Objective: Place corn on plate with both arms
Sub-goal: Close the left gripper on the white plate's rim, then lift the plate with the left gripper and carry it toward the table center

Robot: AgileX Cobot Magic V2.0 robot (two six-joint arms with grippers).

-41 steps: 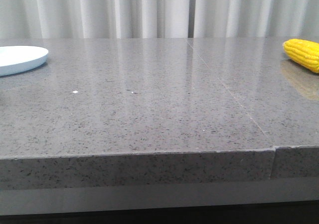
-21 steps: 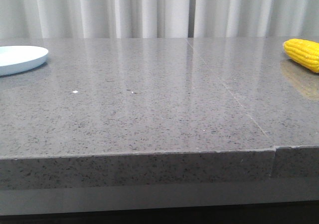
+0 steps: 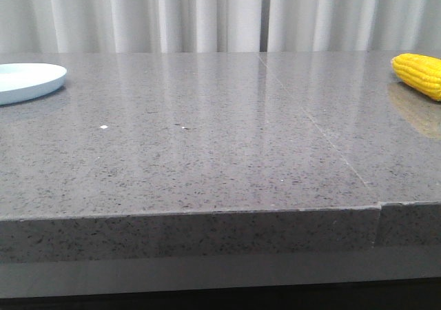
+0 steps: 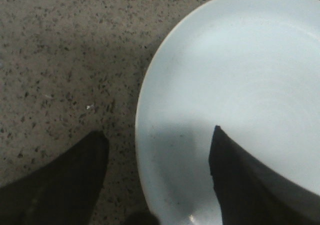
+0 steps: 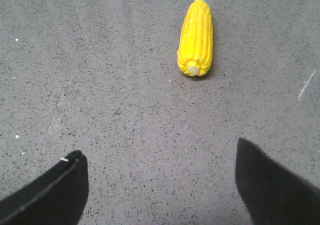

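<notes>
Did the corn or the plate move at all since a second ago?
No, nothing visibly changed. The corn lies at the table's far right and the plate at its far left, just as before. Neither arm shows in the front view.

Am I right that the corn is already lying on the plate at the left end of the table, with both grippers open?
Not quite: the corn still lies on the table at its right end, far from the plate, as the front view shows. The plate is at the left end, and the left gripper and right gripper are both open.
</notes>
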